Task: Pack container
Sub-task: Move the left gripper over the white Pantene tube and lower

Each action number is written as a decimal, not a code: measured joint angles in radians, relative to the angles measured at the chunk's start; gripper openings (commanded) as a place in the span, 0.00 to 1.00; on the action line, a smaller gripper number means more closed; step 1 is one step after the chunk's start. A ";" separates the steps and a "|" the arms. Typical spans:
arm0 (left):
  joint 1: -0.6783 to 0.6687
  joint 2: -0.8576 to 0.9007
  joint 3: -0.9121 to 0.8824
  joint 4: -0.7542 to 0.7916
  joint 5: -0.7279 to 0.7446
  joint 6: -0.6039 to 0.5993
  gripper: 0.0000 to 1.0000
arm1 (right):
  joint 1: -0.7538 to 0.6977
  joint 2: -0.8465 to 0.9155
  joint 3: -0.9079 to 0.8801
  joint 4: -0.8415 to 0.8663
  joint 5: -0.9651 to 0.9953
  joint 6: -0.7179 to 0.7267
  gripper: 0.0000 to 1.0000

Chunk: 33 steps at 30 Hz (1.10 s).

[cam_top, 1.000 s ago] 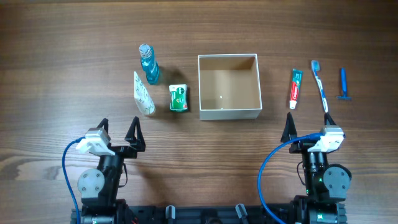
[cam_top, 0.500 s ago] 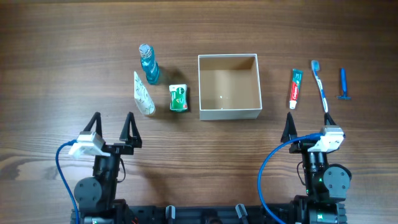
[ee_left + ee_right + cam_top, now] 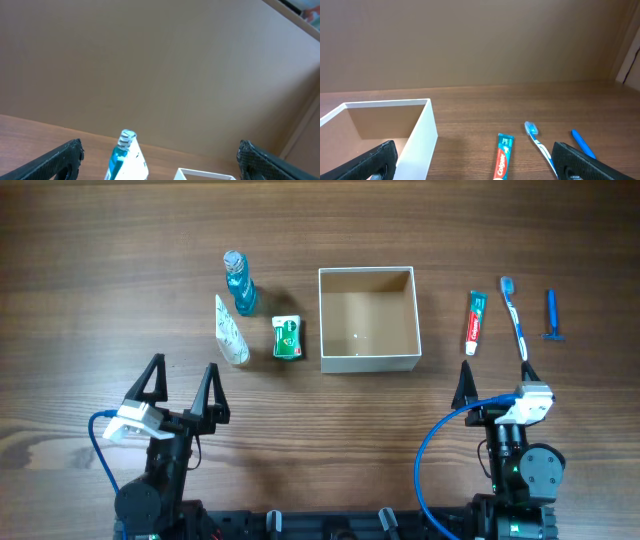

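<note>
Left fingers (image 3: 212,390) have swung left, wide and empty like the right fingers (image 3: 463,392); the container (image 3: 368,363) lies empty.

1. the container (image 3: 368,363) is a square box with an open top, thin white walls and a tan cardboard inside.
2. it stands upright and flat on the wooden table (image 3: 100,240), near the middle, with two sides running along the wood grain.
3. its whole tan floor is visible, with one small pale speck on it.
</note>
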 measured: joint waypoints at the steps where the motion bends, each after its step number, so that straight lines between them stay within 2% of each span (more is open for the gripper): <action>1: 0.000 0.000 0.002 -0.001 0.004 0.000 1.00 | 0.000 0.000 0.000 0.000 0.000 0.000 1.00; 7: 0.000 0.002 0.088 -0.085 0.013 0.023 1.00 | 0.000 0.000 0.000 0.000 0.000 0.000 1.00; 10: 0.000 0.023 0.228 -0.218 0.024 0.054 1.00 | 0.000 0.000 0.000 0.000 0.000 0.000 1.00; 14: 0.000 0.095 0.410 -0.303 0.078 0.140 1.00 | 0.000 0.000 0.000 0.000 0.000 0.000 1.00; 17: 0.000 0.169 0.539 -0.291 0.138 0.211 1.00 | 0.000 0.000 0.000 0.000 0.000 0.000 1.00; 21: 0.000 0.214 0.616 -0.210 0.170 0.277 1.00 | 0.000 0.000 0.000 0.000 0.000 0.000 1.00; 24: 0.000 0.253 0.678 -0.217 0.177 0.317 1.00 | 0.000 0.000 0.000 0.000 0.000 0.000 1.00; 27: 0.000 0.354 0.785 -0.290 0.192 0.361 1.00 | 0.000 0.000 0.000 0.000 0.000 0.000 1.00; 29: 0.000 0.488 0.904 -0.370 0.204 0.398 1.00 | 0.000 0.000 0.000 -0.001 0.000 0.000 1.00; 31: 0.001 0.655 1.102 -0.583 0.215 0.411 1.00 | 0.000 0.000 0.000 0.000 0.000 0.000 1.00; 33: 0.002 0.811 1.274 -0.694 0.214 0.421 1.00 | 0.000 0.000 0.000 0.000 0.000 0.000 1.00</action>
